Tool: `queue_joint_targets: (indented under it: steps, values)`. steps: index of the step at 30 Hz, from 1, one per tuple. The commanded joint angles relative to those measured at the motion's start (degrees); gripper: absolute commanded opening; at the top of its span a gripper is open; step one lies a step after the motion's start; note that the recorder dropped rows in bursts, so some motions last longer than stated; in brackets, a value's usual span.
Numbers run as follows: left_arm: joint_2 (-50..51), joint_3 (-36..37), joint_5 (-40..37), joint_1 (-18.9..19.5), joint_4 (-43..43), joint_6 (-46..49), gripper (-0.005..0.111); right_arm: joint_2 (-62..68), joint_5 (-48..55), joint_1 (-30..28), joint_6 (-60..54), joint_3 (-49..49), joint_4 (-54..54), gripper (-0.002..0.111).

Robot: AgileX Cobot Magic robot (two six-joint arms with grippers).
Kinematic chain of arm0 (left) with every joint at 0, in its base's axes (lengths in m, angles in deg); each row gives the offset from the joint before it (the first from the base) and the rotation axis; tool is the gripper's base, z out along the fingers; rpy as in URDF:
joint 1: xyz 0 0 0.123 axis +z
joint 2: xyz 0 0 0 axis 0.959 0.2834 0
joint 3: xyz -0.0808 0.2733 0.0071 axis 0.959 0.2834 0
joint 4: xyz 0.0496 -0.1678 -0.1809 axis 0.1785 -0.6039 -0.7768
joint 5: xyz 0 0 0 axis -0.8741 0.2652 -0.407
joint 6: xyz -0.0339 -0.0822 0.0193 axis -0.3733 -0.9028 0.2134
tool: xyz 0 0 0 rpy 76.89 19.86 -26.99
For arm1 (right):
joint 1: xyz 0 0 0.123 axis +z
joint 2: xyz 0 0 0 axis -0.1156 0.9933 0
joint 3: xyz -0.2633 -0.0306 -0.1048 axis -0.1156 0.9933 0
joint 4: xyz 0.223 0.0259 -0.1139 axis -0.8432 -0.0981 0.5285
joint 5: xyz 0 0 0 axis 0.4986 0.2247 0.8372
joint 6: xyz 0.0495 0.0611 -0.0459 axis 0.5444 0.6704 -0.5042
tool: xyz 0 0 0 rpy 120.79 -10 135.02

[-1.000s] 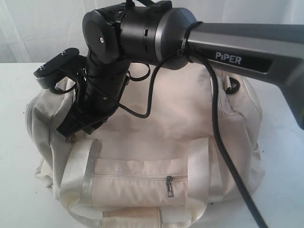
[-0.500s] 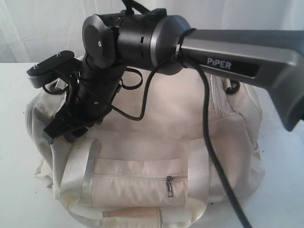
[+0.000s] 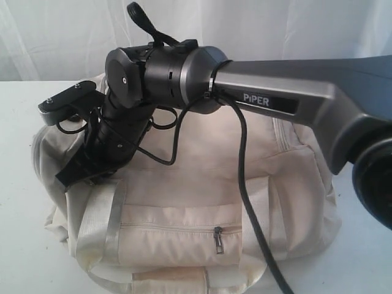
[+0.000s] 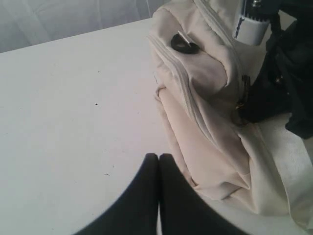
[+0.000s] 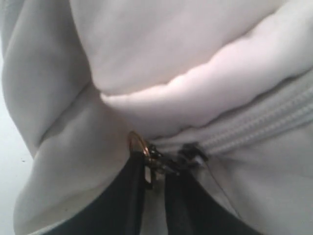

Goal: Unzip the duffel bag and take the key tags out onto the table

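**A:** What sits nearest?

**B:** The large cream fabric duffel bag [image 3: 202, 184] lies on the plain white surface [image 3: 18, 202]. Its small front pocket faces the exterior camera, zipped, with the little metal pocket pull [image 3: 218, 239] hanging down.

**A:** And the 2 grippers?

**B:** The left gripper [image 4: 159, 157] has its 2 black fingers pressed together on nothing, well above bare surface just beside one end of the bag. The right gripper [image 5: 155, 159] is up at the bag's left end as the exterior camera sees it. It is closing on the brassy main zip pull [image 5: 139, 144]. The zip teeth running away from that pull are meshed.

**A:** Farther back?

**B:** The grey arm marked PIPER [image 3: 275, 101] crosses above the bag from the right. A black cable [image 3: 245, 202] droops from it over the bag's front. A white curtain [image 3: 61, 37] hangs behind everything.
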State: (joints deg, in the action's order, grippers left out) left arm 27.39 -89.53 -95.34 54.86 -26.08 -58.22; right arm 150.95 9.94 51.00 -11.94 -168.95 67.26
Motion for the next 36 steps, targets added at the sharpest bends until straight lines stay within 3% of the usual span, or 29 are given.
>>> queue_joint_targets:
  steps: [1,17,36]
  values:
    - [-0.4,0.4,-0.1,-0.3,-0.5,-0.5,0.000,-0.1,-0.3,0.0,-0.4,0.1,-0.2,0.000]
    - [-0.4,0.4,-0.1,-0.3,-0.6,-0.5,0.000,-7.0,3.6,0.0,-0.2,0.1,6.6,0.000]
    - [-0.4,0.4,-0.1,-0.3,-0.6,-0.5,0.000,-7.8,15.9,0.0,-0.6,0.0,11.5,0.000]
